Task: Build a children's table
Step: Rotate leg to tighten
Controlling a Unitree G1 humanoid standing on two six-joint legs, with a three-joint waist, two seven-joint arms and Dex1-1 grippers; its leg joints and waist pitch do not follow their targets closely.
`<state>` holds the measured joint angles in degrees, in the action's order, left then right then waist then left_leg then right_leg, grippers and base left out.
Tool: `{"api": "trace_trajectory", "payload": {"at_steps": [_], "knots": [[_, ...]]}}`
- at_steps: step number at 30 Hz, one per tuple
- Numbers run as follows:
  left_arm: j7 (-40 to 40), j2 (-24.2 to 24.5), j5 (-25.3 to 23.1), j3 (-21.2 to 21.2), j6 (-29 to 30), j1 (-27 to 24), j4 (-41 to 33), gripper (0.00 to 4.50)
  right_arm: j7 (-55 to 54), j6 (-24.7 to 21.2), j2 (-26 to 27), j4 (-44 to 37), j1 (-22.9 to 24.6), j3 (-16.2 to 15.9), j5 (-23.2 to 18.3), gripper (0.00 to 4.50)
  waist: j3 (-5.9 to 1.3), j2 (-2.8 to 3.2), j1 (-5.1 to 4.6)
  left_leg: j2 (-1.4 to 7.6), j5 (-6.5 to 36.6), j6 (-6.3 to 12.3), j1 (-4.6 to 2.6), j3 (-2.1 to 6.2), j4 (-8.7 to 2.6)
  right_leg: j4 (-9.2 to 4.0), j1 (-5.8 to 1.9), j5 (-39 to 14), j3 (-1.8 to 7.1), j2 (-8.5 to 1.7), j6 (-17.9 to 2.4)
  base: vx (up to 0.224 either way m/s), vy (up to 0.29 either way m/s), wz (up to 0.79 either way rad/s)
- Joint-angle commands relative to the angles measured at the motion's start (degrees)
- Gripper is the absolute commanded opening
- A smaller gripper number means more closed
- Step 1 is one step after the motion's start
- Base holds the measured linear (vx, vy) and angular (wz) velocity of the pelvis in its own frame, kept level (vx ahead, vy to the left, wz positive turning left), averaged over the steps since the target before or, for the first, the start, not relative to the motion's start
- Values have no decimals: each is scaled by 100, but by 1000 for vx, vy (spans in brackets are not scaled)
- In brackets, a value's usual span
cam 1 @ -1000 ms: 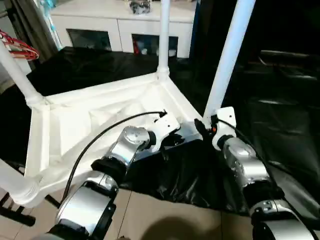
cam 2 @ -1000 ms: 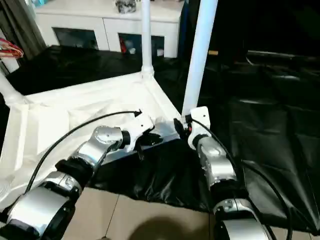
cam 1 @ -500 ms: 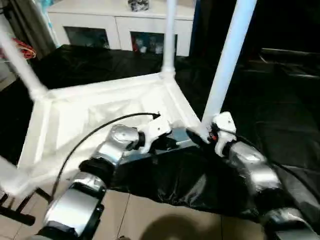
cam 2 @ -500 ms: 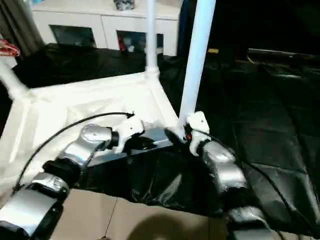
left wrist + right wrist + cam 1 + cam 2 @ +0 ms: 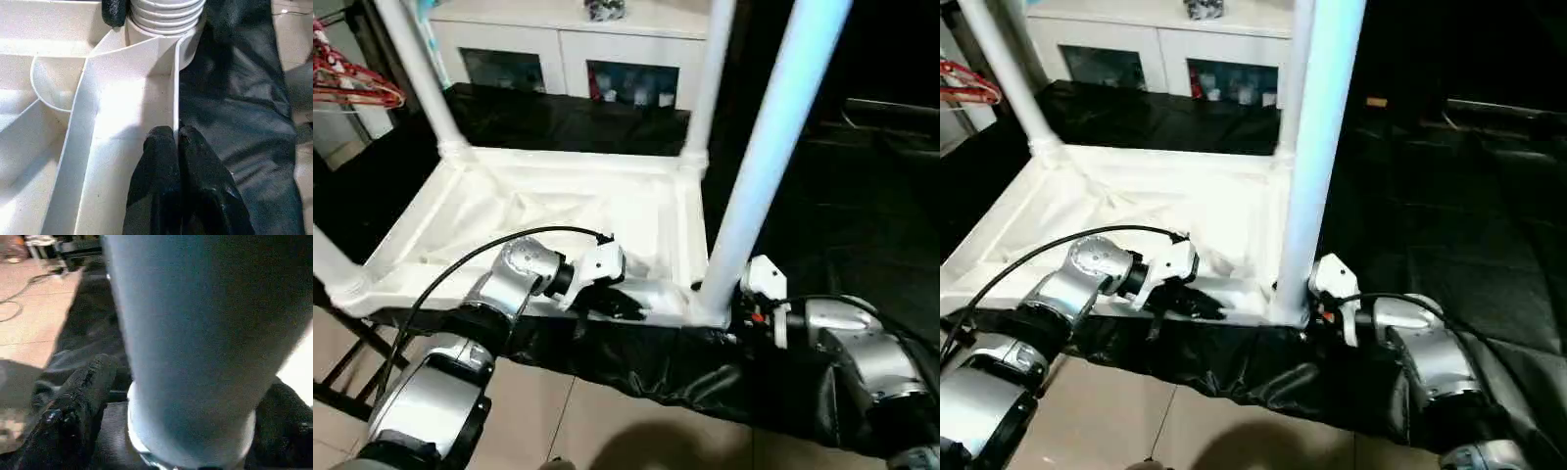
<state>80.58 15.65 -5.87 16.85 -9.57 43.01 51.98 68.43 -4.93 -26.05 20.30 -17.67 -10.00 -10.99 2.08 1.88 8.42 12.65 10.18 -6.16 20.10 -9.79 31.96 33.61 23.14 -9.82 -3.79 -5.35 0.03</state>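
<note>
The white children's table lies upside down on a black sheet, its ribbed underside [image 5: 558,201] facing up and its legs standing upright. My left gripper [image 5: 626,305] is shut on the thin near rim [image 5: 174,98] of the top, close to the near right corner socket. My right gripper [image 5: 713,302] straddles the base of the near right leg [image 5: 764,157]. One black finger [image 5: 73,406] stands on each side of the leg [image 5: 195,333], and the jaws are open. Other legs rise at the far right [image 5: 705,88], far left [image 5: 416,78] and near left [image 5: 328,259].
A white cabinet with glass doors [image 5: 568,49] stands behind the table. Red hangers [image 5: 352,83] hang at the far left. The black sheet [image 5: 862,215] spreads to the right and droops over the near edge onto a tiled floor [image 5: 607,421]. A dark frame [image 5: 342,382] stands low on the left.
The table has swung round, and its near right corner has come closer to me and squarer to the view. Both grippers stayed at that corner. My view has shifted too.
</note>
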Motion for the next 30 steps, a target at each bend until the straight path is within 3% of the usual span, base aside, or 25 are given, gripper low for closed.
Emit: {"api": "trace_trajectory", "payload": {"at_steps": [1, 4, 14, 17, 22, 26, 30], "knots": [[24, -5, 60, 68, -39, 174, -91, 0, 486, -225, 54, -289, 146, -449, -79, 369, -311, -30, 1, 42, 1335, 414, 18, -51, -337, -365, -323, -1125, 181, -230, -1286, 0, 0, 0], [88, 17, 59, 60, -51, 184, -76, 0, 505, -308, 35, -387, 176, -467, -114, 343, -320, -24, 11, 45, 1281, 387, 14, -51, -328, -338, -325, -879, 175, -228, -1364, 0, 0, 0], [-64, -72, 51, 13, -46, 170, -16, 0, 212, -415, 188, -523, 283, -472, -24, 273, -319, -17, 30, 35, 1333, 302, 14, -48, -333, -351, -336, -1014, 172, -234, -1305, 0, 0, 0], [-620, -234, 20, -102, 43, 217, 38, 0, -510, -422, 523, -220, 180, -264, 89, 271, -304, -7, 17, 29, 1444, 236, 11, -48, -348, -378, -323, -1266, 171, -239, -1239, 0, 0, 0], [-1638, -624, -81, -221, 307, 309, 169, 0, -2064, -422, 1159, 540, -129, 35, 451, 269, -269, -5, -99, -15, 1776, 32, -28, -14, -394, -522, -268, -2554, 152, -263, -801, 0, 0, 0], [-2064, -834, -220, -154, 427, 318, 239, 0, -3196, -314, 1501, 1065, -337, 167, 753, 268, -269, -28, -184, -32, 1806, 51, -20, -6, -396, -547, -254, -2584, 147, -247, -751, 0, 0, 0], [-2933, -1219, -395, -141, 656, 352, 389, 0, -4686, -261, 1974, 1888, -726, 492, 1026, 268, -278, 4, -248, -32, 1744, 21, -5, -3, -397, -511, -236, -2367, 154, -235, -830, 0, 0, 0]]}}
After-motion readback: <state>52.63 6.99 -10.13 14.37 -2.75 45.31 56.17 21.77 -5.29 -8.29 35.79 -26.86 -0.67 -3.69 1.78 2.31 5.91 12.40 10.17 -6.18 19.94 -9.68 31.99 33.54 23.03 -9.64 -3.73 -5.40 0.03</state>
